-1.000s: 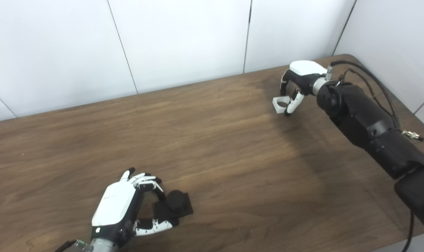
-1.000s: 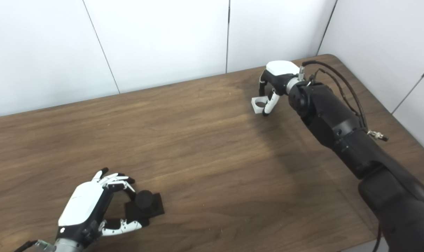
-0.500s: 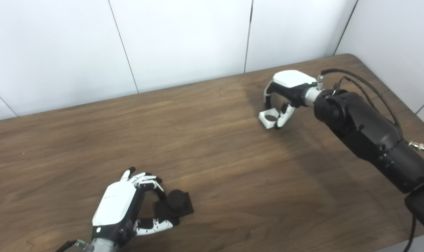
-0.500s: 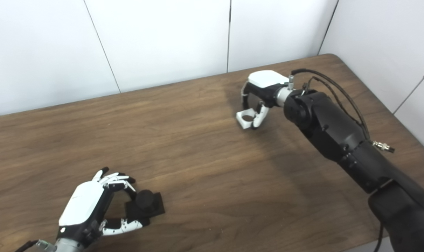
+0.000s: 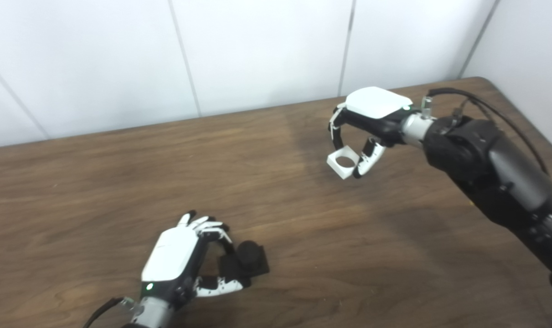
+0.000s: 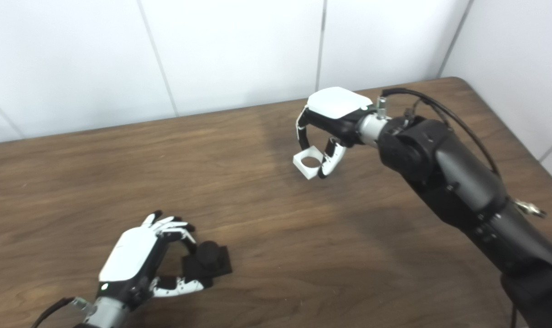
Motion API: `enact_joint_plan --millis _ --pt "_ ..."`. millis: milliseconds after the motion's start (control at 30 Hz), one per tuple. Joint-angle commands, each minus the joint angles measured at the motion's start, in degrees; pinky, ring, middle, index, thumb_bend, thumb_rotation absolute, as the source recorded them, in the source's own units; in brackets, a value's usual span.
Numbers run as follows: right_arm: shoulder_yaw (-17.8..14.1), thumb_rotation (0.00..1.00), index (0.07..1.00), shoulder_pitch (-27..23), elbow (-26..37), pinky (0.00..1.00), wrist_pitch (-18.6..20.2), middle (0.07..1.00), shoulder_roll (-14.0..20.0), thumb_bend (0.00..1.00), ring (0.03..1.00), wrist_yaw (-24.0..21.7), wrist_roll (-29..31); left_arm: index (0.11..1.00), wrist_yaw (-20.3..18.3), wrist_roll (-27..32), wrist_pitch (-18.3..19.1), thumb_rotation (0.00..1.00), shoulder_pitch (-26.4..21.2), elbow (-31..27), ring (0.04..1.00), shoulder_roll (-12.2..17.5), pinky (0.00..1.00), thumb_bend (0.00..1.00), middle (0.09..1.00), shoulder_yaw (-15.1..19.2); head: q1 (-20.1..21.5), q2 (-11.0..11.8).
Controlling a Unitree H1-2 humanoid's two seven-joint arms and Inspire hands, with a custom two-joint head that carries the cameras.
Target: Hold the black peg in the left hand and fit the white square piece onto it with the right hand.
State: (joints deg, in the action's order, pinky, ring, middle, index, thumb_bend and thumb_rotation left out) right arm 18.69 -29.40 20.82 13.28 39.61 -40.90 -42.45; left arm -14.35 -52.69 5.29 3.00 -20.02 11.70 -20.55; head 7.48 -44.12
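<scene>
Left eye view. Wooden table [image 5: 121, 182] against white panelled wall [image 5: 257, 45]. Left hand [image 5: 175, 257] at near left, low over the tabletop, fingers and thumb curled round the black peg [image 5: 250, 255]. Peg: short round stub upright on a flat square black base; base resting on the table. Thumb under the near edge of the base, fingertips at its far-left edge; grasp on the peg assembly, contact at the base rather than the stub. Right hand [image 5: 371, 123] at far right, raised above the table, palm shell facing up and left. White square piece [image 5: 343, 163] pinched between fingers [image 5: 335, 134] and thumb, hanging below the palm, round hole facing up, clear of the tabletop with a shadow beneath and to the left. Black forearm running off to near right, cables [image 5: 485, 102] looping above the wrist. White piece and peg well apart.

Right eye view. Same layout, shifted left in frame. Left hand [image 6: 132, 255] clasping the peg [image 6: 208, 259] by its base, stub uncovered and upright. Right hand [image 6: 335, 116] gripping the white square piece [image 6: 308, 164] at two opposite sides; hole fully visible, wood grain seen through it. Piece far right of the peg, nothing between them on the table.
</scene>
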Motion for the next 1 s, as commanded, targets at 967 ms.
enact_joint_plan --millis 967 --pt "5.15 0.13 0.482 -4.25 16.17 0.83 -1.37 0.738 -15.4 0.52 0.874 -13.42 -0.47 0.485 0.14 -3.03 1.24 0.05 -1.32 2.42 0.882 -1.97 1.0 0.52 0.776 -2.89 -4.46 -1.8"
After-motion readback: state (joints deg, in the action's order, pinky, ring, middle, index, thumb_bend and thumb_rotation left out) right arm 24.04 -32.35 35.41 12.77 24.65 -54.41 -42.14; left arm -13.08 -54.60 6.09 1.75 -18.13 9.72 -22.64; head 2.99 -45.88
